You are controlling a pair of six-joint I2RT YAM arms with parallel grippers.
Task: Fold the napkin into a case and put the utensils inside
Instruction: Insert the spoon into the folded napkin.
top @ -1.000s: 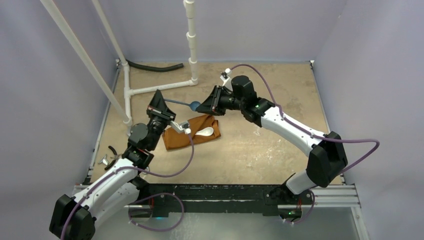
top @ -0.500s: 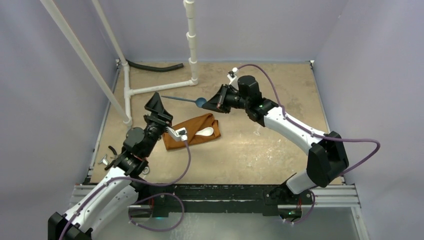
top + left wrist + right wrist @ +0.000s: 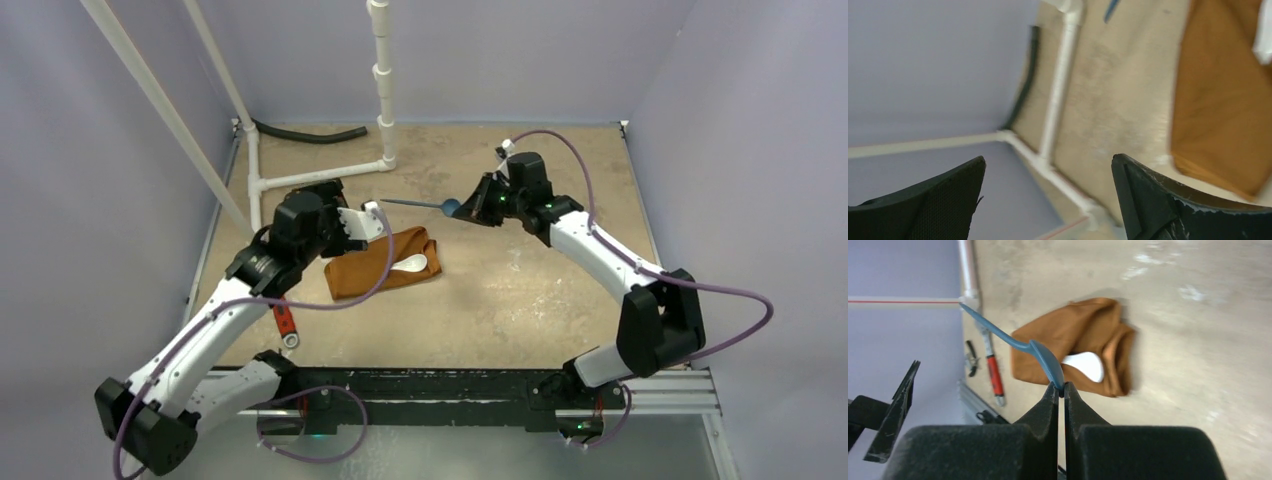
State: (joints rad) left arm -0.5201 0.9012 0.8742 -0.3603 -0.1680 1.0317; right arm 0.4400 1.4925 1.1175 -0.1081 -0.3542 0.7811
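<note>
The rust-orange napkin (image 3: 375,268) lies folded as a narrow case in the middle of the table, also in the right wrist view (image 3: 1073,337) and at the edge of the left wrist view (image 3: 1218,100). A white spoon (image 3: 411,263) (image 3: 1087,365) shows its bowl at the case's right end; its handle is hidden in the cloth. My right gripper (image 3: 466,207) (image 3: 1064,388) is shut on the teal end of the grey-blue utensil (image 3: 415,204) (image 3: 1013,341), held in the air behind the case. My left gripper (image 3: 340,213) (image 3: 1048,165) hangs open and empty, left of the case.
A white PVC pipe frame (image 3: 300,180) (image 3: 1058,90) and a black hose (image 3: 305,135) stand at the back left. A red-handled tool (image 3: 283,320) (image 3: 994,374) lies near the front left under the left arm. Small black pliers (image 3: 970,357) lie beside it.
My left gripper has opened but still hovers near the left end of the case. My right gripper has shut on the grey-blue utensil and carried it to the right.
</note>
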